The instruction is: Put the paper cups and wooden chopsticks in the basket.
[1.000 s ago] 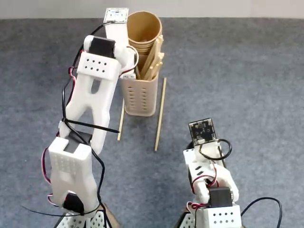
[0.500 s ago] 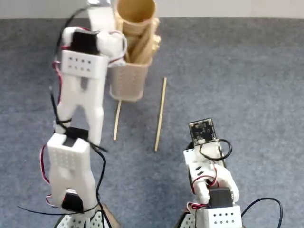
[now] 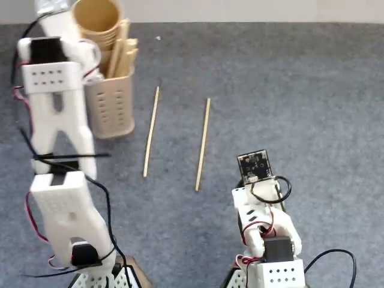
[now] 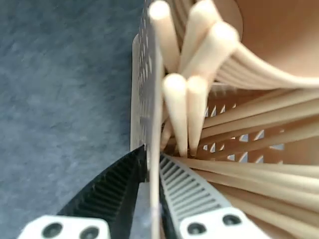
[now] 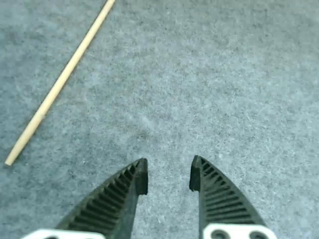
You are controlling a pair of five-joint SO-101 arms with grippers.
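We log left gripper (image 4: 152, 164) clamped on the basket (image 3: 111, 111) wall, upper left | paper cups (image 3: 96, 21) and bundled chopsticks (image 3: 123, 54) inside it | first loose chopstick (image 3: 151, 129) and second loose chopstick (image 3: 203, 144) on the desk (image 3: 300, 90), centre | right gripper (image 5: 168, 177) partly open, empty, lower right.

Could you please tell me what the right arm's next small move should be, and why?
Probably shift the right gripper over the nearby chopstick and lower: its fingers are open above bare carpet, that chopstick lies loose outside the basket, whose wall the left gripper pinches.
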